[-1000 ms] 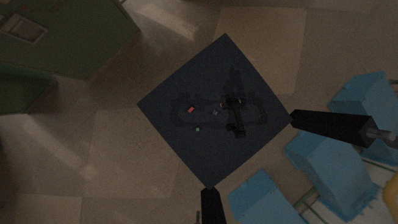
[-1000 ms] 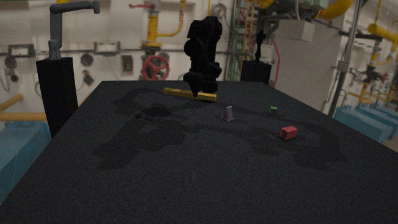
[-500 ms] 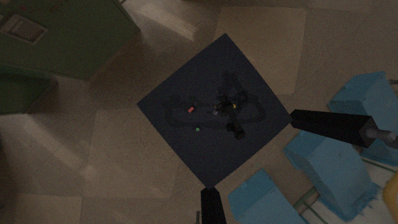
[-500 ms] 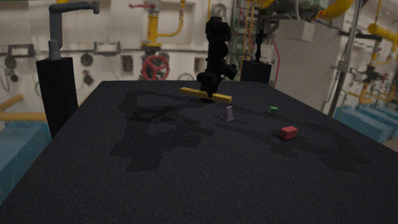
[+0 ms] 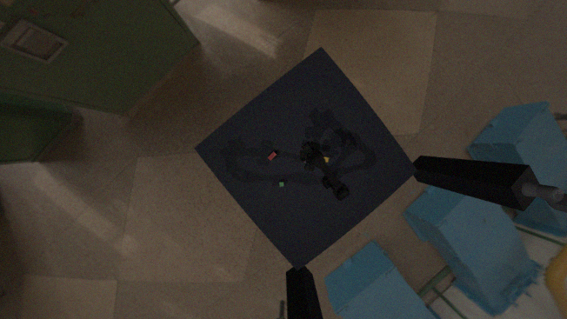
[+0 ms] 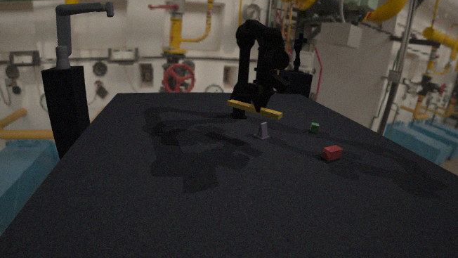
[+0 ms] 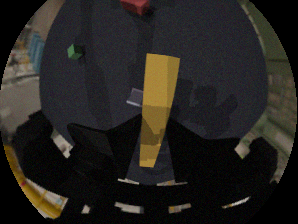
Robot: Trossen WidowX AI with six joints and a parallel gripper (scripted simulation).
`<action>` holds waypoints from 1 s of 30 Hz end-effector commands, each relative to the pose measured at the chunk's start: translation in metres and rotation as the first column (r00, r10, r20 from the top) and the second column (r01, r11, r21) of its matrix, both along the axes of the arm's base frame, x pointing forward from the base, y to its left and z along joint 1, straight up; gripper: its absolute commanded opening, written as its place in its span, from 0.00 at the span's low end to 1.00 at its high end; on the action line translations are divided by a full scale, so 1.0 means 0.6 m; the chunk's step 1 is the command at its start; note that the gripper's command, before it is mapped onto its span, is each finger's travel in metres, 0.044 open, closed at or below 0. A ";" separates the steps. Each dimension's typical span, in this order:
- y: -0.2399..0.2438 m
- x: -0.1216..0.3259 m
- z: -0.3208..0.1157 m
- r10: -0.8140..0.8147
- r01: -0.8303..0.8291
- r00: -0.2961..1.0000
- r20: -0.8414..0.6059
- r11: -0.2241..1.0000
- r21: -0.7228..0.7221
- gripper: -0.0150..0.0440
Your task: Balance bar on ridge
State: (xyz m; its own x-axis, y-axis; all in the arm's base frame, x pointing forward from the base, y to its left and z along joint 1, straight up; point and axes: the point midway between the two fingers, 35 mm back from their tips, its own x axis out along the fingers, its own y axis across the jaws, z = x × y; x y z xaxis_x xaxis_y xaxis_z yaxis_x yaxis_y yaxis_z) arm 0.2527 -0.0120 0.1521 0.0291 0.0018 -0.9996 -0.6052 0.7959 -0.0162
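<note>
- The black hand [image 6: 259,106] grips the long yellow wooden bar [image 6: 254,109], held above the dark desk [image 6: 140,189].
- The small pale wedge-shaped ridge [image 6: 262,131] stands below the hand, apart from the bar.

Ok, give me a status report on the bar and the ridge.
Gripper shut on bar, bar in the air. Ridge bare, below the bar. Green cube and red block off to the side, not in the way.

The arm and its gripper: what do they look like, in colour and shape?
The arm is matte black all over, built of thick rounded links with bulky joints. The gripper is black too, with tapering fingers. No markings, cables or other colours can be made out in this dim light.
</note>
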 end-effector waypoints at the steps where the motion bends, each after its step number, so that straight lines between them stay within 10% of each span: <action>1: 0.021 -0.003 0.001 -0.055 0.055 0.998 -0.002 0.998 0.000 0.25; 30: 0.079 -0.003 -0.043 -0.212 0.212 0.977 -0.003 0.977 0.008 0.25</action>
